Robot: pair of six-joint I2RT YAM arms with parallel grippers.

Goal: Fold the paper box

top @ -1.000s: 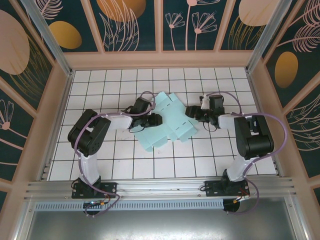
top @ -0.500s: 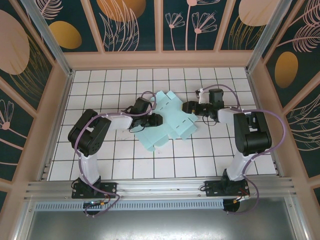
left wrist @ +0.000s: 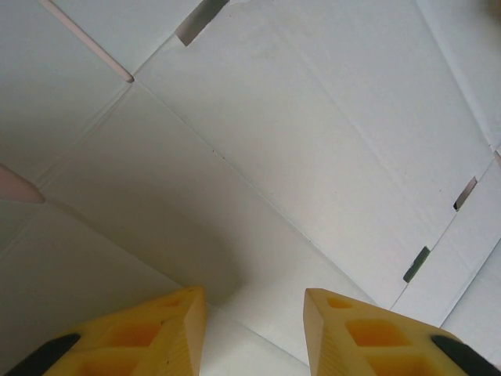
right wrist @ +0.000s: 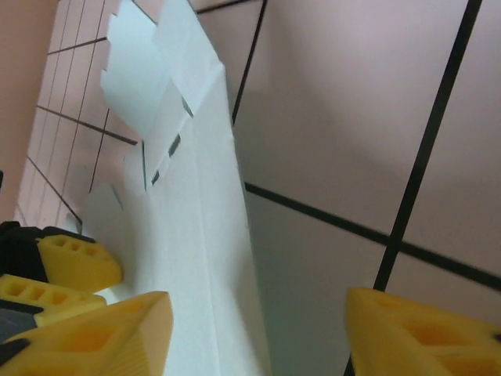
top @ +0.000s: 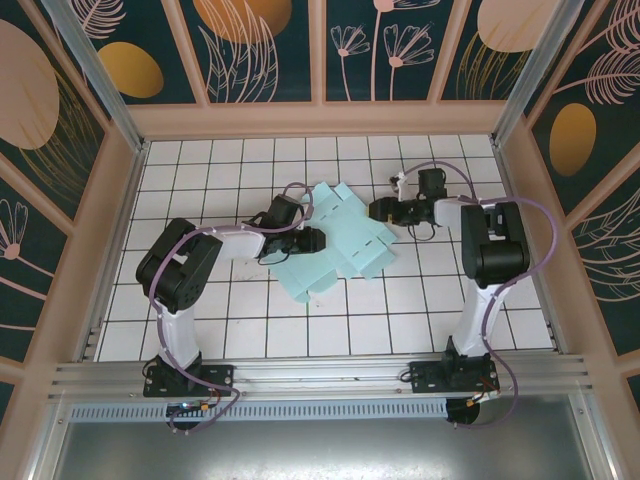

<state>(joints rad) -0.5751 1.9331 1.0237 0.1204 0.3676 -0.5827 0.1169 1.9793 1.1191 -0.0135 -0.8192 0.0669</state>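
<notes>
Sprawling creased thin-card paper box (top: 345, 245)

Left: I have the black-and-white left arm (top: 190, 262) elbow-bent, its yellow-fingered left gripper (top: 312, 240) pointing right, jaws parted. Right: black-and-white right arm (top: 495, 255), yellow-fingered right gripper (top: 380, 210) pointing left, jaws wide.

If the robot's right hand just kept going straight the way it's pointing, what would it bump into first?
Most likely the paper box: its pale edge lies just ahead of the right hand, between its spread fingers. Depth is hard to judge, so it might skim over the card instead.
</notes>
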